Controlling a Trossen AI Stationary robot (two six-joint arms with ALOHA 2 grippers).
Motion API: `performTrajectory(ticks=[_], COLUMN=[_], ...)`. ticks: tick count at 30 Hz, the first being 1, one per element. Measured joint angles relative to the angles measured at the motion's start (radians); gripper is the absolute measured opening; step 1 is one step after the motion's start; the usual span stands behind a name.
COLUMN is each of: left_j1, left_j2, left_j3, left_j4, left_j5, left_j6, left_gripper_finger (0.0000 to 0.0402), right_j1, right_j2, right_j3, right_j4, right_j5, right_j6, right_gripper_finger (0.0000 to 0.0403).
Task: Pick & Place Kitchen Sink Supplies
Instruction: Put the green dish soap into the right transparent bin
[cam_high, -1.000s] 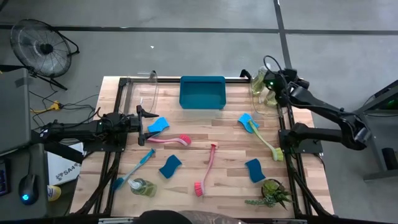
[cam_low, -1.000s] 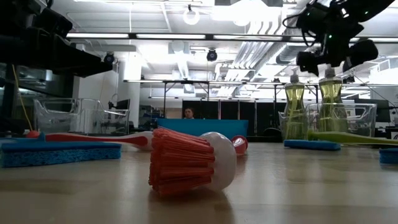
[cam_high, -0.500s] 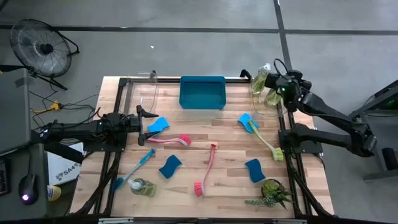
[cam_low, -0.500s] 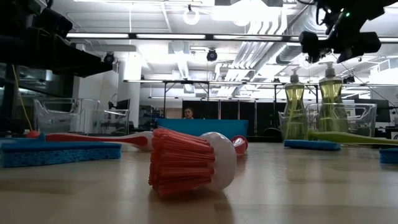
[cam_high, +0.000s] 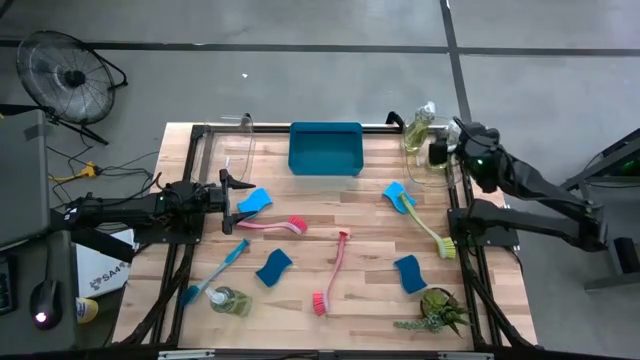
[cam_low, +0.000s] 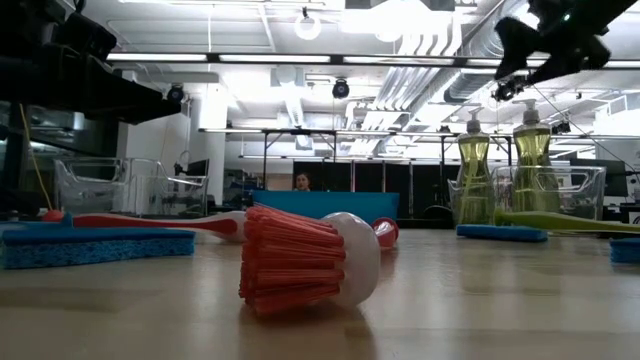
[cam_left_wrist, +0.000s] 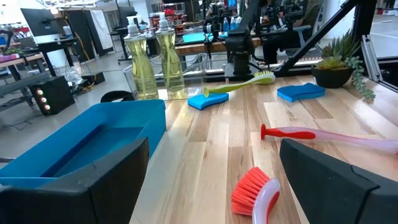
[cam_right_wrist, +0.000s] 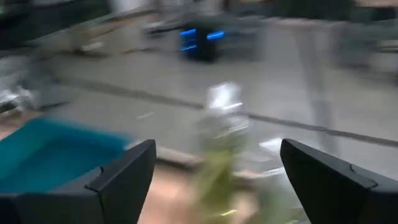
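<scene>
Two clear bottles of yellow-green liquid (cam_low: 473, 165) (cam_low: 531, 160) stand upright in a clear bin (cam_high: 430, 165) at the table's far right corner. My right gripper (cam_high: 437, 152) hovers open above and beside them, touching nothing; its own view is blurred and shows one bottle (cam_right_wrist: 219, 162) ahead. A third bottle (cam_high: 230, 300) stands upright near the front left. Blue sponges (cam_high: 255, 200) (cam_high: 273, 267) (cam_high: 409, 273) (cam_high: 395, 192) and pink-red (cam_high: 270, 225) (cam_high: 333, 272), blue (cam_high: 215, 275) and yellow-green (cam_high: 425, 225) brushes lie flat on the wood. My left gripper (cam_high: 235, 190) waits open at the left.
A blue rectangular tray (cam_high: 325, 148) sits at the far middle of the table. A second clear bin (cam_high: 235, 140) stands at the far left. A small spiky green plant (cam_high: 435, 310) stands at the front right. Bare wood lies in the middle, between the brushes.
My right gripper has moved a little toward the table's middle and risen. It has tipped from a steep downward slant toward level. It has stayed open and holds nothing. The bottles stand as before.
</scene>
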Motion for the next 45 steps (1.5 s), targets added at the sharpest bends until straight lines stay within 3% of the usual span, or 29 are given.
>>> performTrajectory(ticks=[8,13,20,23,36,45], left_j1=[0.000,0.000,0.000,0.000,0.000,0.000], left_j2=[0.000,0.000,0.000,0.000,0.000,0.000], left_j3=[0.000,0.000,0.000,0.000,0.000,0.000], left_j4=[0.000,0.000,0.000,0.000,0.000,0.000], left_j5=[0.000,0.000,0.000,0.000,0.000,0.000], left_j6=[0.000,0.000,0.000,0.000,0.000,0.000], left_gripper_finger=[0.0356,0.0356,0.0356,0.0356,0.0356,0.0356], right_j1=[0.188,0.313,0.382,0.398,0.459,0.462], right_j2=[-0.104,-0.157,-0.213,-0.214,-0.212,-0.212], right_j3=[-0.002,-0.109,-0.331,-0.387,-0.428,-0.427], right_j4=[-0.128,-0.037,0.459,0.604,0.624,0.611], right_j5=[-0.342,-0.472,-0.516,-0.520,-0.555,-0.538], right_j6=[0.000,-0.053,-0.264,-0.280,-0.258,-0.155], right_gripper_finger=[0.0339,0.0339,0.0339,0.0339,0.0339,0.0339])
